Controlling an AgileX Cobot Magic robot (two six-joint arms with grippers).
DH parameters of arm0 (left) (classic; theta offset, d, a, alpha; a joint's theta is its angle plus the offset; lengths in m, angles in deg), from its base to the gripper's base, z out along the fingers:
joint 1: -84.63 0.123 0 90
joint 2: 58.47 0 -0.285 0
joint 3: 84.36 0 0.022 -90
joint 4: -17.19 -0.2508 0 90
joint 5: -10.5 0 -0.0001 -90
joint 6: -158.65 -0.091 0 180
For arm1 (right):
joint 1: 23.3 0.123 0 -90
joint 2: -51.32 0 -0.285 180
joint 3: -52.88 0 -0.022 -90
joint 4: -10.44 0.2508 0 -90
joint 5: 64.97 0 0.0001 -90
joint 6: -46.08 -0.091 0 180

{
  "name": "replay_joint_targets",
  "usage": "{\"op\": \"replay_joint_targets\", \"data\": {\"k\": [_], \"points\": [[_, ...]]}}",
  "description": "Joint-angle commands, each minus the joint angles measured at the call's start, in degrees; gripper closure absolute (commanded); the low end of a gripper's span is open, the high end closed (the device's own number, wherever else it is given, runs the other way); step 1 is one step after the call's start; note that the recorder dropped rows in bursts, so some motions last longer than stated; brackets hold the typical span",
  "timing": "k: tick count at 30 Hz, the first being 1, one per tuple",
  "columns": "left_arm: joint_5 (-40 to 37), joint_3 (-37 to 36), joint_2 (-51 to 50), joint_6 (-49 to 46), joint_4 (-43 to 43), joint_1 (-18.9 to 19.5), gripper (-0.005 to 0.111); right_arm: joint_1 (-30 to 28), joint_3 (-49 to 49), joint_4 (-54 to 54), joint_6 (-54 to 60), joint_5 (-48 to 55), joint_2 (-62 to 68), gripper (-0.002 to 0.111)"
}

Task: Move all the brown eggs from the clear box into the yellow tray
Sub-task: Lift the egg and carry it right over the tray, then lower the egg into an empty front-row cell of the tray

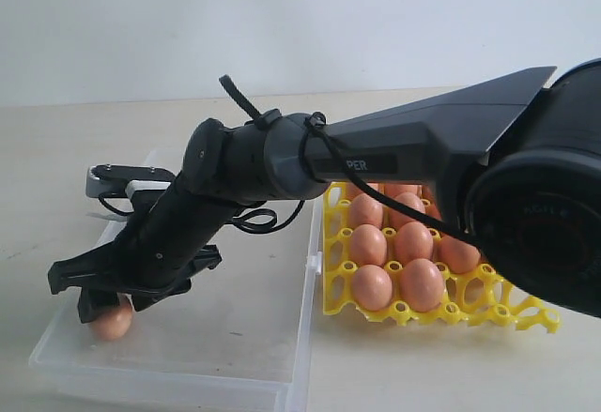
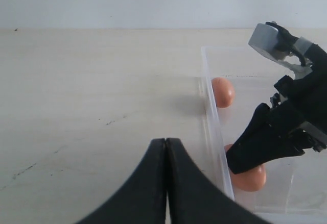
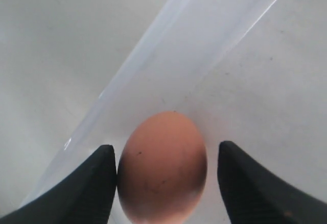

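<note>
While the right gripper (image 1: 111, 297) straddles a brown egg (image 3: 162, 168), jaws wide and off-centre, beside the clear box (image 3: 168, 55) wall, closing could roll or crack it; left gripper (image 2: 166, 183) jaws shut.

Matte black arm (image 1: 282, 163) and right tool (image 1: 83, 295), looped cables (image 1: 242, 100).

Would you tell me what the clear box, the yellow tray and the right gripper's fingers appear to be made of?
The clear box: thin transparent plastic, glossy; the table shows through its floor. The yellow tray: apparently moulded plastic, slightly shiny, an open lattice of cups. The right gripper's fingers: matte black, likely plastic or rubber; the look leaves it open.
</note>
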Motion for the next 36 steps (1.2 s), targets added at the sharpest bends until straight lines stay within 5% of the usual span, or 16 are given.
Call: {"op": "replay_joint_targets", "data": {"k": [1,5,10,21,31,36], "points": [[0.22,0.23,0.32,-0.26,0.14,0.06,0.107,-0.2,0.68,-0.02,0.74,-0.96,-0.06,0.052],[0.22,0.23,0.32,-0.26,0.14,0.06,0.107,-0.2,0.68,-0.02,1.25,-1.96,-0.06,0.062],[0.22,0.23,0.32,-0.26,0.14,0.06,0.107,-0.07,0.68,-0.27,7.07,-4.56,-0.71,0.108],[0.22,0.23,0.32,-0.26,0.14,0.06,0.107,1.41,-9.31,-5.25,10.01,-14.94,-10.77,0.108],[0.22,0.23,0.32,-0.26,0.14,0.06,0.107,1.65,-46.78,-6.3,12.18,-52.03,-38.63,0.108],[0.22,0.23,0.32,-0.26,0.14,0.06,0.107,-3.61,-62.5,12.1,29.25,-56.55,-53.82,0.108]]}}
